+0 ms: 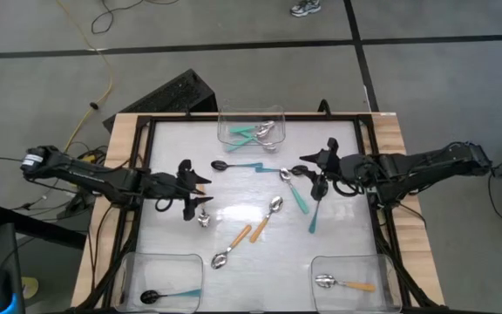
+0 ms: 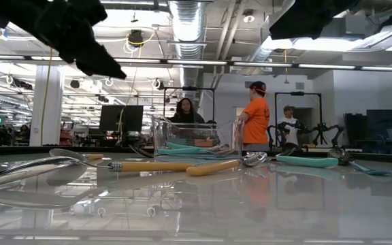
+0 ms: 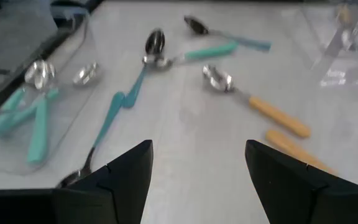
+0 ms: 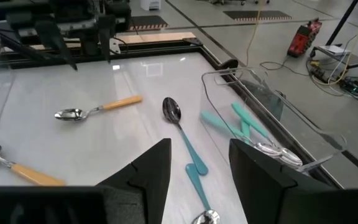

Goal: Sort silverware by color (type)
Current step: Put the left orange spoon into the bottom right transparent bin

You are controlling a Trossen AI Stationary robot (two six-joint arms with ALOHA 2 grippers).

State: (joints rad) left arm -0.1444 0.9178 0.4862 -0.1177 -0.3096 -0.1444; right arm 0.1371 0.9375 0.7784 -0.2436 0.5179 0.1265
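**A:** Across the white table [image 1: 168,235] loose spoons lie around the middle; which one first?

**B:** For the right gripper [image 1: 314,172], I'd judge the black-bowled teal spoon [image 1: 238,165] at nine o'clock from it. Come down over the thin neck, fingers either side, and lift level.

**A:** Where does it go?

**B:** Likely the bin at seven o'clock [image 1: 159,281], which holds one like it. The bin at twelve o'clock [image 1: 251,129] has silver-and-teal ones; the bin at five o'clock [image 1: 351,277] has an orange-handled one.

**A:** And the fingers?

**B:** Both grippers are part open, holding and touching nothing. The left gripper [image 1: 192,187] hovers at nine o'clock, near a short spoon [image 1: 204,217].
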